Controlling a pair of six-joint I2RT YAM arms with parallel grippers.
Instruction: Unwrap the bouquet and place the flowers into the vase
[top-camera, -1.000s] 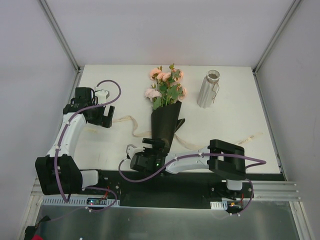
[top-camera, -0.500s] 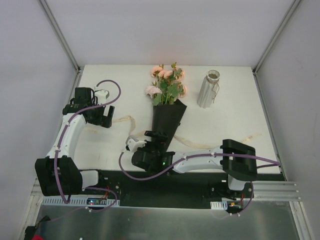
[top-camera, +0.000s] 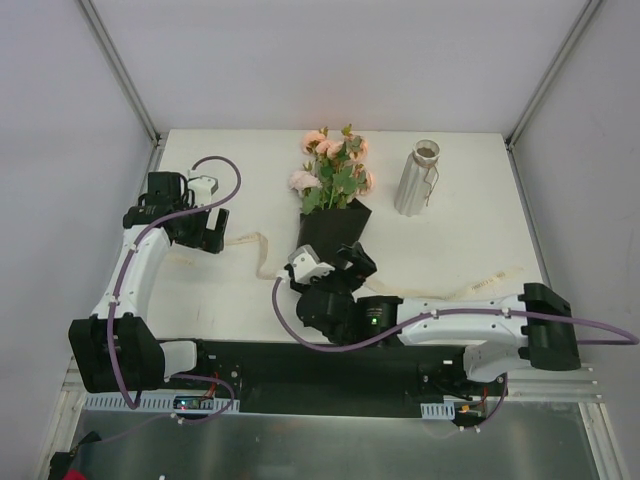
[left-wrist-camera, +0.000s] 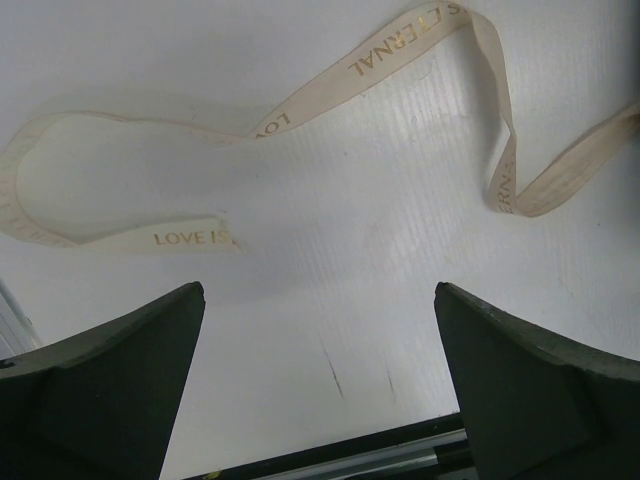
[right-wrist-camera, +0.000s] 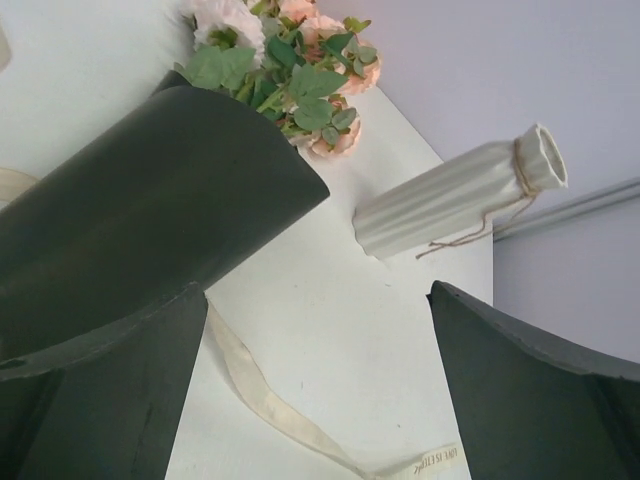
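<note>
**Desk:** Where is the bouquet lying?

**Me:** I am seeing the bouquet (top-camera: 331, 205) lying mid-table, its roses (top-camera: 303, 182) pointing to 12 o'clock and the black paper cone (top-camera: 330, 228) wrapping the stems. The vase (top-camera: 418, 180) is standing at 3 o'clock of the blossoms, apart from them.

**Desk:** And the grippers?

**Me:** My right gripper (right-wrist-camera: 318, 330) is sitting at 6 o'clock of the cone, at its narrow end. Its jaws are spread wide and gripping nothing, and the paper is lying just beside one finger. My left gripper (left-wrist-camera: 318, 300) is hovering at 9 o'clock of the cone, jaws equally wide, over the table (top-camera: 470, 230). A loose cream ribbon (left-wrist-camera: 180, 238) is curling below it.
</note>
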